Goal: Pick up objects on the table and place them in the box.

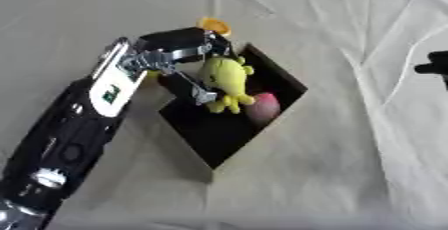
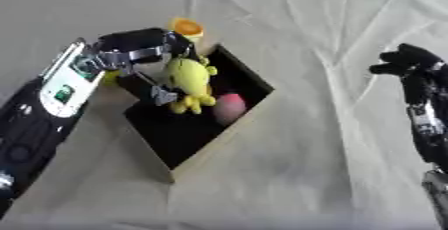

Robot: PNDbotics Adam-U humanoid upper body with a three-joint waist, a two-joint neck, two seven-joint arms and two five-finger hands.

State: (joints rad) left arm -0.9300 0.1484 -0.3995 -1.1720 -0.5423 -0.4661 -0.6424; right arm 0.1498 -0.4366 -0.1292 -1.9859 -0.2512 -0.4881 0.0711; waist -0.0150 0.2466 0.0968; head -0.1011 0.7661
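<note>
Yellow plush toy (image 1: pixel 226 81) held over open box (image 1: pixel 289 81), pinched by left hand (image 1: pixel 179 49) from the side; likely positioned for drop inside. Pink ball (image 1: pixel 264 107) already lying in box. Orange object (image 1: pixel 213 24) just behind box, outside. Right hand (image 2: pixel 408 63) raised at right, idle, fingers open, nothing held.

place: staged test bench | evidence: wrinkled beige cloth (image 1: pixel 350 174) over table; open black box (image 1: pixel 219 134); toys
</note>
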